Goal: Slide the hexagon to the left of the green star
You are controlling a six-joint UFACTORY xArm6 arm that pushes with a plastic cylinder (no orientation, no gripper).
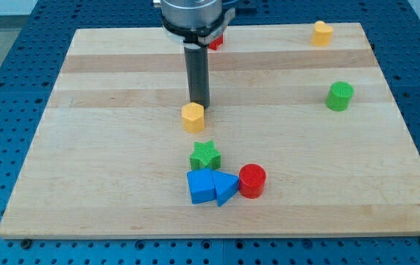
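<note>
My tip [199,104] rests on the wooden board [107,169], touching or just shy of the yellow hexagon [193,117], which sits at its 7 o'clock. I have no jaws to open or close; the rod simply stands upright against the block's far edge.

The green star [205,154] lies near the hexagon, at the hexagon's 5 o'clock, with a small gap of bare wood between them. Directly at the star's 6 o'clock, touching or nearly touching it, sits a blue block [201,185], and beside that a blue triangle [226,187]. A red cylinder [252,180] stands against the triangle, at the star's 4 o'clock.

The board at the star's 9 o'clock is bare wood.

Well apart, at my tip's 3 o'clock, a green cylinder [339,96] stands alone. Another yellow block [322,32] sits at 2 o'clock by the board's far edge. A red block [215,41] peeks out behind my arm at 12 o'clock, mostly hidden.
</note>
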